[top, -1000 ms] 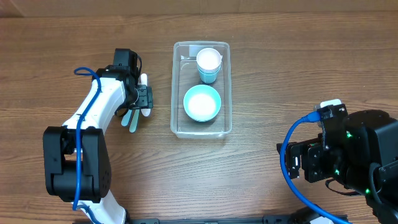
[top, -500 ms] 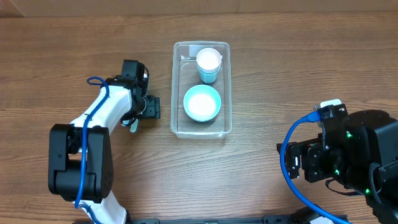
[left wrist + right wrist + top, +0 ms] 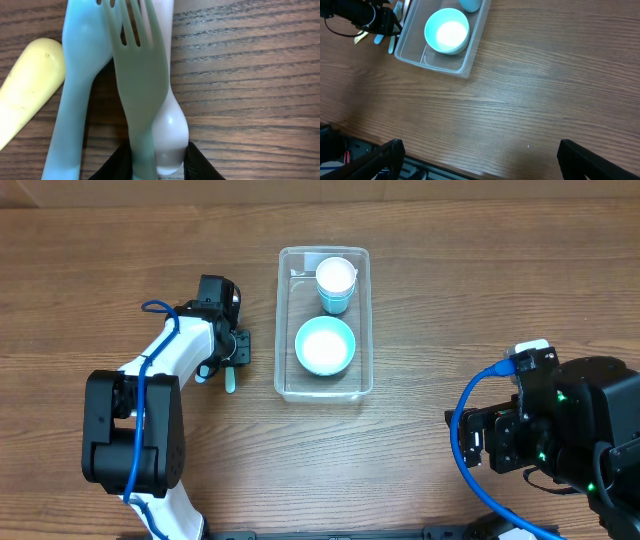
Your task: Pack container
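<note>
Your left pincer (image 3: 159, 166) is clenched on a pale green plastic fork (image 3: 140, 75) and a white plastic spoon (image 3: 171, 131) that lie side by side on the wooden surface (image 3: 450, 300), with one black finger against each. Just beside them, on the fork's side of the pincer, lie a light blue plastic utensil (image 3: 75, 100) and a yellow one (image 3: 30, 85). The clear rectangular plastic container (image 3: 322, 388) sits near this pincer, toward your other arm, holding a light blue bowl (image 3: 325, 345) and a cup (image 3: 336, 278). Your right pincer (image 3: 487, 162) is released, well apart from the container.
</note>
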You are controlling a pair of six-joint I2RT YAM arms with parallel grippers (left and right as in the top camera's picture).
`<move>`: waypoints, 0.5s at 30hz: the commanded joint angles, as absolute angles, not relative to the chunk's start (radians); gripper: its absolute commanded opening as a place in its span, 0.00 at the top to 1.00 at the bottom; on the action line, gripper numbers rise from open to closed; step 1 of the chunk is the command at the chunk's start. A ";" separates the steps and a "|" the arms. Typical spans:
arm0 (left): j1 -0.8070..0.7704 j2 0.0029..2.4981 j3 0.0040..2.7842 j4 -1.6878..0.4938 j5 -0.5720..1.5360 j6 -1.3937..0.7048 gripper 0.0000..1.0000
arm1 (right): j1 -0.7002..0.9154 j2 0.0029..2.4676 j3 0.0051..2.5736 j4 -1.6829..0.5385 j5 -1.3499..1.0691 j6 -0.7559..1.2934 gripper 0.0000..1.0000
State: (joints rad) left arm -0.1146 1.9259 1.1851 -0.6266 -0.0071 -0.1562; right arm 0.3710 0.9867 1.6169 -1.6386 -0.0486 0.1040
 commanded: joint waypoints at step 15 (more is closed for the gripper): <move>-0.118 1.958 1.319 -0.817 0.027 -0.206 0.96 | 0.371 0.980 1.627 -1.633 -0.054 0.100 0.00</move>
